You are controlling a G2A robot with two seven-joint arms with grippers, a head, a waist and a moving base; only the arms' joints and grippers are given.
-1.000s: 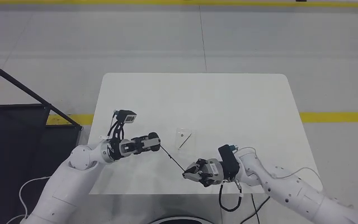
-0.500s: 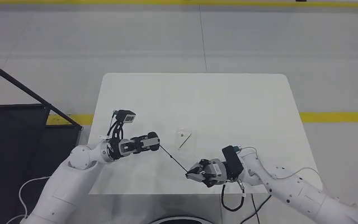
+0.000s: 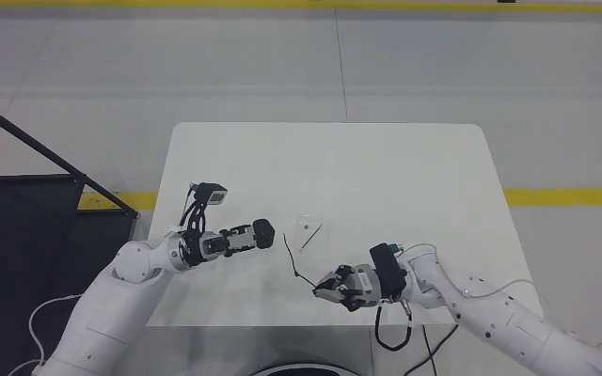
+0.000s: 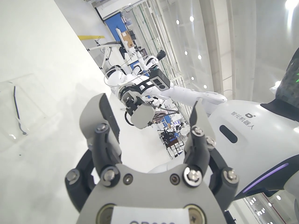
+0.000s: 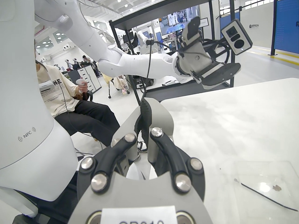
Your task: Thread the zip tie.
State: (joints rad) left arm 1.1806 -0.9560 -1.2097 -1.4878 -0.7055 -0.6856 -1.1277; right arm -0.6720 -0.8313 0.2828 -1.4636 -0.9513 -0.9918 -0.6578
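We find the left pincer [image 3: 263, 228] above the left half of the table [image 3: 404, 169], its jaws spread wide and holding nothing. To its right, the black zip tie [image 5: 147, 68] rises clear of the table. Its lower end is clamped in the right pincer [image 3: 321, 288], and its curved upper end points toward the left pincer without touching it. Just behind the zip tie, a clear bag [image 3: 308, 231] lies flat on the table with a second black tie [image 5: 264, 194]; we cannot tell whether this tie is inside the bag or on top of it. The right pincer sits near the table's front edge, jaws closed on the zip tie.
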